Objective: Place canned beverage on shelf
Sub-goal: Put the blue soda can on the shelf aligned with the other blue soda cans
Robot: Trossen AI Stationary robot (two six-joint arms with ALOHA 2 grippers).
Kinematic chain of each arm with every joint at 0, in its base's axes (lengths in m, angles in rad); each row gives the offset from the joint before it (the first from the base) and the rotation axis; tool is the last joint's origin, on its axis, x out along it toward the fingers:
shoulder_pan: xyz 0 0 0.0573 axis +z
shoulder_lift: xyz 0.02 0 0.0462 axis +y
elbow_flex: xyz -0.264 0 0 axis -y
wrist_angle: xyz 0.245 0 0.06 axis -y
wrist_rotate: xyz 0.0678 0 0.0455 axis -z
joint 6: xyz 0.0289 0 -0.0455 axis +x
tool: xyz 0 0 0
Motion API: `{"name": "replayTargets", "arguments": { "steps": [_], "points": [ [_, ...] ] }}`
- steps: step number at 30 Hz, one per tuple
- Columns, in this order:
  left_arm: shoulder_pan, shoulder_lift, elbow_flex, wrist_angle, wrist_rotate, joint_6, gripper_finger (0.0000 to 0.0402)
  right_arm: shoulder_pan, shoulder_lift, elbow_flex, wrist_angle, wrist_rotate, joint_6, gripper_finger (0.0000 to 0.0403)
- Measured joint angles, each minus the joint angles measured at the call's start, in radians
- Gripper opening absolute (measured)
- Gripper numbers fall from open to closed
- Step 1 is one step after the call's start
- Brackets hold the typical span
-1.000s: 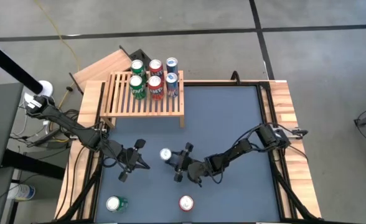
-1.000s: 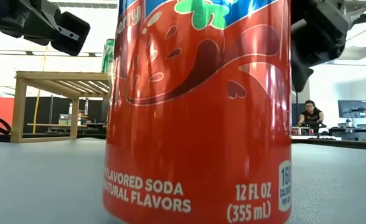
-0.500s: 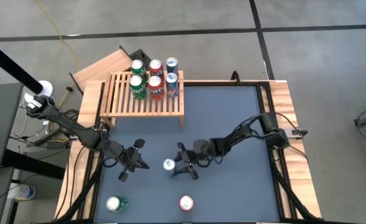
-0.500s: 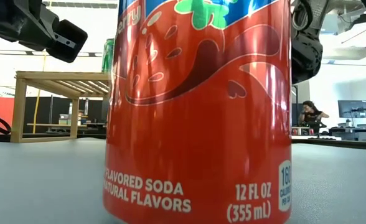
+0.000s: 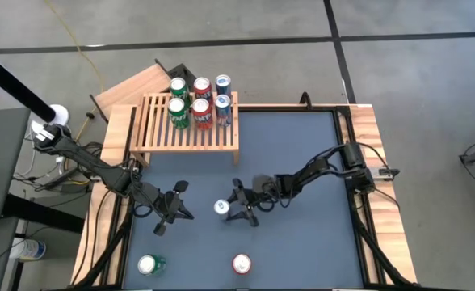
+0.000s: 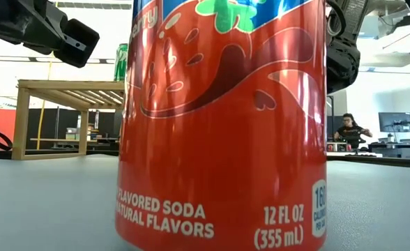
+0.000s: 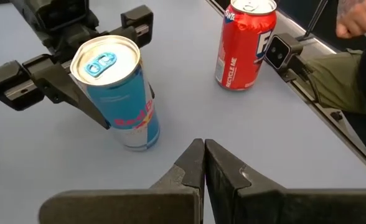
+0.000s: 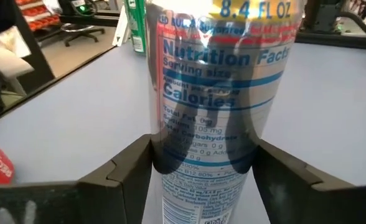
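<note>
The high view looks straight down; the low view sits just in front of the red can [image 6: 222,125]; both wrist views share the blue can [image 7: 117,93] between the right arm's jaws.

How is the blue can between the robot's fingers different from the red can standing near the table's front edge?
The blue can is slimmer and sits between the open fingers of the right hand; the red can is wider and stands free, with no hand near it. The blue can is mid-table, close to the shut left hand; the red can is at the front edge. Both stand upright with silver tops, and neither is on the shelf.
</note>
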Motion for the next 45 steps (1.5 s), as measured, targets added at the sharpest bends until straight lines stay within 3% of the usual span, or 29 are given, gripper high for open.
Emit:
{"name": "replayTargets", "arguments": {
  "steps": [10, 19, 26, 36, 45],
  "points": [
    [0.000, 0.000, 0.000, 0.000, 0.007, -0.001, 0.0000, 0.036, -0.008, 0.015, -0.019, 0.088, -0.027, 0.0256],
    [0.000, 0.000, 0.000, 0.000, 0.007, -0.002, 0.0000, 0.060, -0.107, 0.016, -0.213, 0.221, -0.030, 0.0256],
    [0.000, 0.000, 0.000, 0.012, 0.008, 0.000, 0.0000, 0.067, -0.183, 0.017, -0.304, 0.250, -0.011, 0.0258],
    [0.000, 0.000, 0.000, 0.022, 0.008, 0.004, 0.0000, 0.074, -0.236, 0.017, -0.413, 0.321, -0.034, 0.0291],
    [0.000, 0.000, 0.000, 0.019, 0.008, 0.012, 0.0000, 0.083, -0.348, 0.018, -0.655, 0.321, 0.142, 0.0292]
  ]
}}
